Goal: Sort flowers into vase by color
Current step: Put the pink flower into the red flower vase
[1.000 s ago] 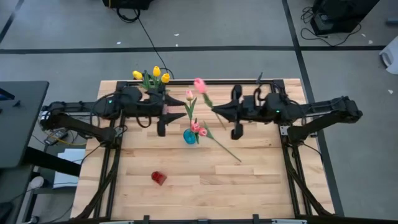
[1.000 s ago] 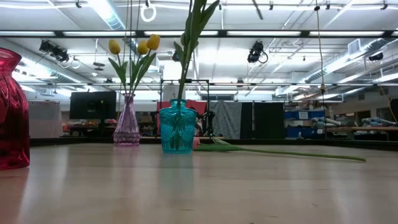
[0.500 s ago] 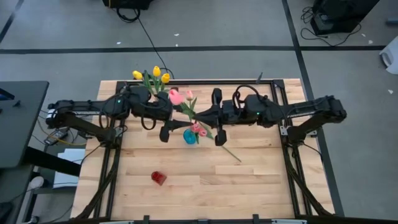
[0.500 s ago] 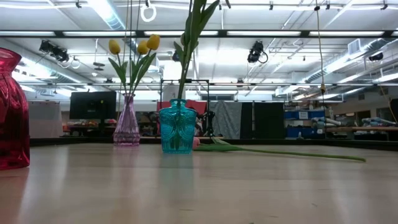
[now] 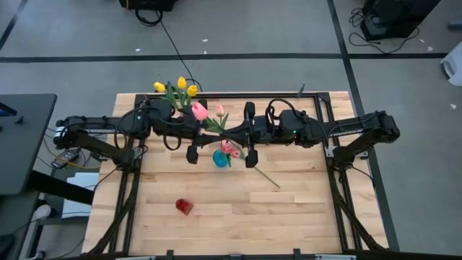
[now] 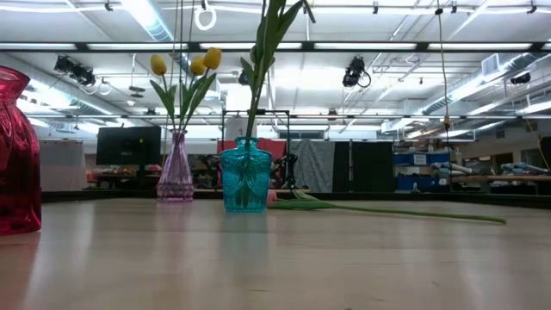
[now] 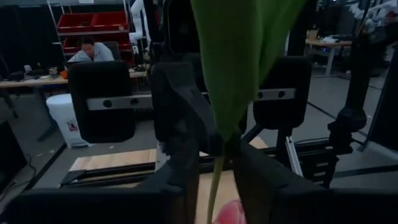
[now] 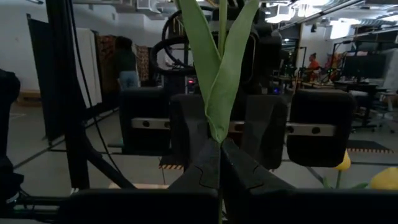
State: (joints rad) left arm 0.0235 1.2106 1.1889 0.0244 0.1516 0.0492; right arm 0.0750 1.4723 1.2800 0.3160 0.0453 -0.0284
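Observation:
A pink tulip point(image 5: 198, 110) hangs in the air over the teal vase point(image 5: 220, 158), its head tilted toward the far left. My right gripper point(image 8: 219, 163) is shut on its stem. My left gripper point(image 7: 214, 180) faces it from the left, open, with one finger on each side of the same stem and daylight between. The teal vase point(image 6: 245, 185) holds pink tulips. A clear purple vase point(image 6: 176, 176) at the far edge holds three yellow tulips point(image 5: 180, 87). Another flower point(image 5: 260, 173) lies flat on the table beside the teal vase. My right gripper pinches the pink tulip's green stem point(image 8: 219, 140) between its two fingertips, just below where the narrow leaves point(image 8: 214, 68) fan out. The fingers come in level from the table's right, across the stem. The flower is lifted clear of the table.
A red vase point(image 5: 184, 206) stands toward the near left of the table and looms at the left edge of the low view as the red vase point(image 6: 17, 155). The lying flower's stem point(image 6: 387, 211) stretches to the right of the teal vase. People sit in the room behind.
My right gripper has moved toward the table's left, carrying the pink tulip until its stem stands between my left gripper's fingers. The tulip's head has swung from right of the teal vase to its far left. My left gripper has shifted slightly right to meet it.

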